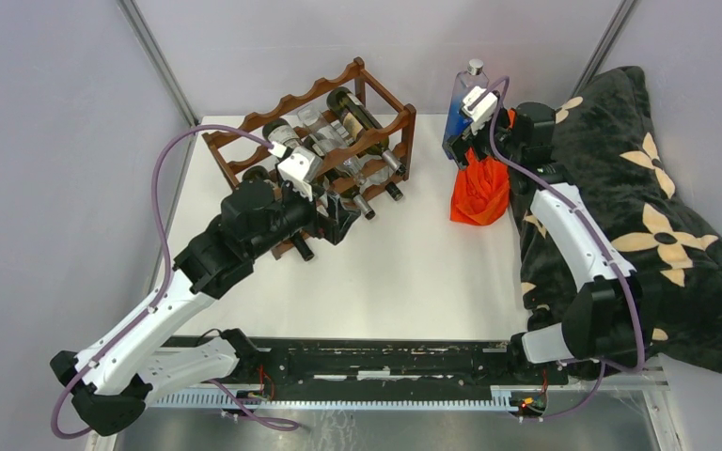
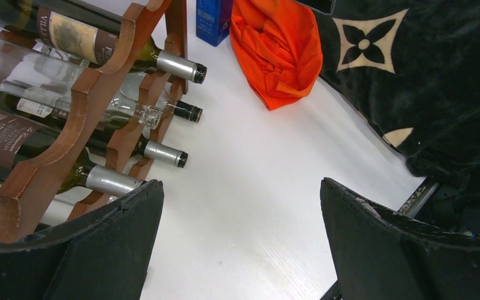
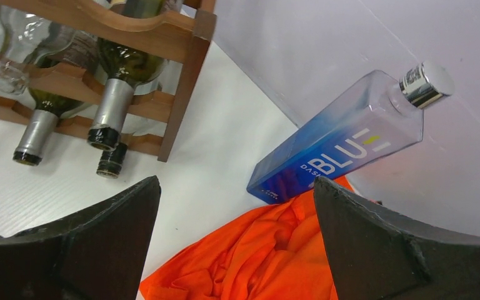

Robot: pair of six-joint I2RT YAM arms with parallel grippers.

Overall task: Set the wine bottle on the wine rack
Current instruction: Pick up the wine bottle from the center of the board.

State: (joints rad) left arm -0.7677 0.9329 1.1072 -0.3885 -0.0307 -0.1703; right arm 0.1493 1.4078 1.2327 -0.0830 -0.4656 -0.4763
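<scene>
The reddish-brown wine rack (image 1: 312, 92) stands at the back of the table, left of centre, with several wine bottles (image 1: 362, 115) lying in it, necks towards me. My left gripper (image 1: 337, 224) hovers open by the rack's near right corner; the left wrist view shows the gripper (image 2: 240, 182) holding nothing, with bottle necks (image 2: 162, 153) just to its left. My right gripper (image 1: 470, 155) hangs open at the back right; its own camera shows the gripper (image 3: 236, 180) above an orange cloth (image 3: 256, 250), beside a standing blue square bottle (image 3: 337, 153).
The blue bottle (image 1: 459, 103) stands by the back wall, with the orange cloth (image 1: 479, 193) heaped in front of it. A black blanket with cream flowers (image 1: 639, 188) covers the right side. White table (image 1: 414, 272) spreads between the arms.
</scene>
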